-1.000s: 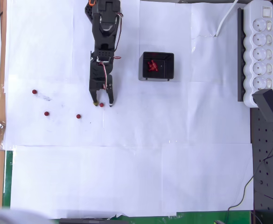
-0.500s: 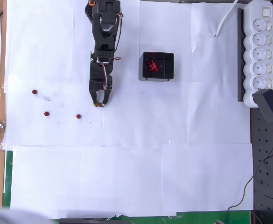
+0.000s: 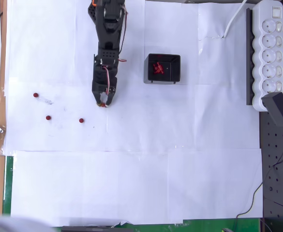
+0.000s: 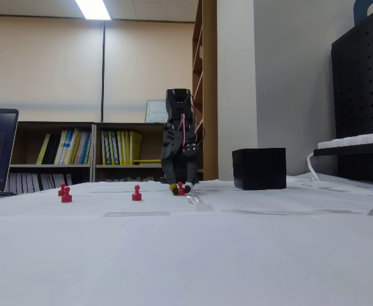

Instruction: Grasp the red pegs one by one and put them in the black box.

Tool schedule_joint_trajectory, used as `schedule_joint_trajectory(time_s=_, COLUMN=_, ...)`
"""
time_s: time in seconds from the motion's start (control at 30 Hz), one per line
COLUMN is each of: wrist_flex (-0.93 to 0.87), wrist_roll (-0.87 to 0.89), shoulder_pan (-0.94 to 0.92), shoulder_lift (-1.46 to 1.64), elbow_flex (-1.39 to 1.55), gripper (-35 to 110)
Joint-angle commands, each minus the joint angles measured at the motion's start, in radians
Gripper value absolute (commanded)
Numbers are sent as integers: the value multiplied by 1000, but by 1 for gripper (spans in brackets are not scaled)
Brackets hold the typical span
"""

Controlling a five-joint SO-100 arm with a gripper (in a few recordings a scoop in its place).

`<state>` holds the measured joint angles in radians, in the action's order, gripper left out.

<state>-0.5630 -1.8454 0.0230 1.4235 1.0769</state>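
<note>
Here the pincer grips a red peg; no writing is readable.

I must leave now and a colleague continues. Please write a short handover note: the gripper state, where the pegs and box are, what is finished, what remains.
Gripper: shut on a red peg, low at the paper, not yet carried.
Black box: to the right of the arm in the overhead view, with several red pegs inside; the exact count is unclear.
Left on the paper: three loose pegs to the left of the gripper in the overhead view.
Remaining: lift the held peg into the box, then fetch the three.
</note>
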Motion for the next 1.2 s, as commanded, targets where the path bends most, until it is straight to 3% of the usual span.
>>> schedule_joint_trajectory(time_s=0.0, wrist_flex=-693, wrist_roll=-109, shoulder_pan=103, shoulder_lift=-137, elbow_flex=324, gripper=0)
schedule_joint_trajectory(time_s=0.13, wrist_flex=-986, wrist_roll=-222, shoulder_pan=232, shoulder_lift=-144, elbow_flex=566, gripper=0)
schedule_joint_trajectory(time_s=0.3, wrist_flex=-1147, wrist_roll=-350, shoulder_pan=433, shoulder_lift=-144, elbow_flex=773, gripper=0)
schedule_joint_trajectory(time_s=0.5, wrist_flex=-1109, wrist_roll=-508, shoulder_pan=655, shoulder_lift=-121, elbow_flex=825, gripper=0)
schedule_joint_trajectory(time_s=0.63, wrist_flex=-1020, wrist_roll=-523, shoulder_pan=742, shoulder_lift=-46, elbow_flex=772, gripper=0)
schedule_joint_trajectory(time_s=0.93, wrist_flex=-764, wrist_roll=-517, shoulder_pan=738, shoulder_lift=67, elbow_flex=551, gripper=1)
schedule_joint_trajectory(time_s=1.17, wrist_flex=-784, wrist_roll=-497, shoulder_pan=727, shoulder_lift=69, elbow_flex=531, gripper=10)
